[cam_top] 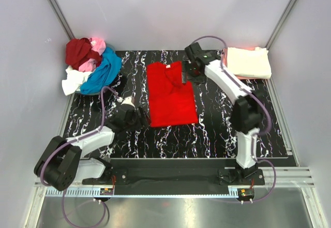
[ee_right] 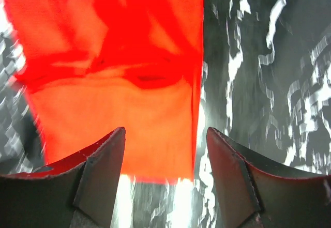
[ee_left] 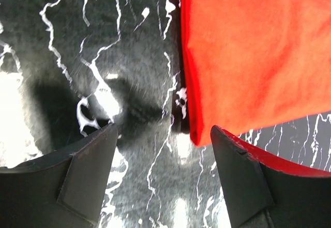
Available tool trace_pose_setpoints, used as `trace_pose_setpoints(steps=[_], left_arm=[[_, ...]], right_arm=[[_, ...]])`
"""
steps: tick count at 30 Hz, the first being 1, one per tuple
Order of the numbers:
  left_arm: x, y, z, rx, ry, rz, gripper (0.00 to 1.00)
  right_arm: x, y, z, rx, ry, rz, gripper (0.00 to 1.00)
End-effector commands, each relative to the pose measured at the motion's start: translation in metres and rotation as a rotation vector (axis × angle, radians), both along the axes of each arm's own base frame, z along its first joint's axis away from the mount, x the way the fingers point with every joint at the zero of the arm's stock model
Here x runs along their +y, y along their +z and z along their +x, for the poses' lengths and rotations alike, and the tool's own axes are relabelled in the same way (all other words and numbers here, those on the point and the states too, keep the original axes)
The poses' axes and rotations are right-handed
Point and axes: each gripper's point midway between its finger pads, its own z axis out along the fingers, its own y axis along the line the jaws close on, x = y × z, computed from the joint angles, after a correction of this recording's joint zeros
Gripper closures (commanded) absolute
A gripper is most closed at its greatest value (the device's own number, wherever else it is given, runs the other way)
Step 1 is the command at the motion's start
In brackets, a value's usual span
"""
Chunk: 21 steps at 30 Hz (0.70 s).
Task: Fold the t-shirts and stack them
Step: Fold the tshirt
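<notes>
Nearest the lens, the left end effector (ee_left: 163, 130) is seen with its two dark fingers spread wide and nothing gripped between them. Just ahead of it, toward its right finger, the near corner of the bright red shirt (cam_top: 170, 96) is laid on the black marbled tabletop (cam_top: 217, 124). The right end effector (ee_right: 165, 131) is also held apart and empty. The collar end of the same shirt is spread ahead of it, with the shirt's side edge running between its fingers. Whether either is touching the cloth cannot be told.

The shirt is judged to be light, soft and limp. It is expected to sag and crease wherever it is not supported, and a single layer may slip out of a shallow pinch. A hold is best taken at a corner or along an edge, where all the layers can be pinched together: the hem corner by the left end effector, the shoulder edge by the right.

The shirt is seen as a long, narrow rectangle, its sleeves apparently turned in, flat except for wrinkles near the collar. Well beyond the left end effector, a loose heap (cam_top: 90, 62) of dark red, pink, blue and white shirts is piled. Just beside the right end effector, a folded cream shirt (cam_top: 249, 61) is stacked on a salmon shirt (cam_top: 243, 48).
</notes>
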Motion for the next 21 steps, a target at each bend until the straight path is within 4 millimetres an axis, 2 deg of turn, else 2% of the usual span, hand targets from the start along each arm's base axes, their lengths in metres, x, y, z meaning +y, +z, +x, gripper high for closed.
trace_pose_setpoints(steps=[1,2,3,5,6,8,9,11,12,15,21], left_arm=[[-0.002,0.014,-0.003,-0.036,-0.010,-0.033,0.21],[-0.004,0.015,-0.006,-0.030,-0.013,-0.044,0.21],[-0.006,0.019,-0.006,-0.035,-0.004,-0.065,0.21],[-0.018,0.024,-0.012,-0.031,-0.036,-0.101,0.22],[-0.022,0.026,-0.014,-0.030,-0.037,-0.111,0.22],[-0.029,0.029,-0.018,-0.028,-0.050,-0.122,0.22],[-0.031,0.029,-0.019,-0.021,-0.046,-0.135,0.23],[-0.037,0.029,-0.022,-0.023,-0.054,-0.160,0.25],[-0.038,0.027,-0.023,-0.018,-0.055,-0.169,0.25],[-0.042,0.025,-0.022,-0.011,-0.060,-0.184,0.26],[-0.051,0.021,-0.020,-0.006,-0.078,-0.219,0.27]], right_arm=[[0.001,0.033,-0.033,-0.069,0.001,0.097,0.28],[0.000,0.042,-0.045,-0.075,0.007,0.138,0.28],[-0.005,0.019,-0.064,-0.011,-0.005,0.135,0.28],[-0.002,0.022,-0.079,-0.011,0.006,0.208,0.28],[-0.008,0.002,-0.095,0.045,-0.011,0.209,0.29],[-0.005,0.003,-0.106,0.045,-0.004,0.280,0.30],[-0.010,-0.013,-0.117,0.088,-0.019,0.288,0.31],[-0.007,-0.016,-0.123,0.094,-0.009,0.331,0.33],[-0.010,-0.027,-0.131,0.123,-0.013,0.330,0.34],[-0.013,-0.040,-0.136,0.151,-0.022,0.345,0.39],[-0.024,-0.060,-0.138,0.187,-0.054,0.354,0.43]])
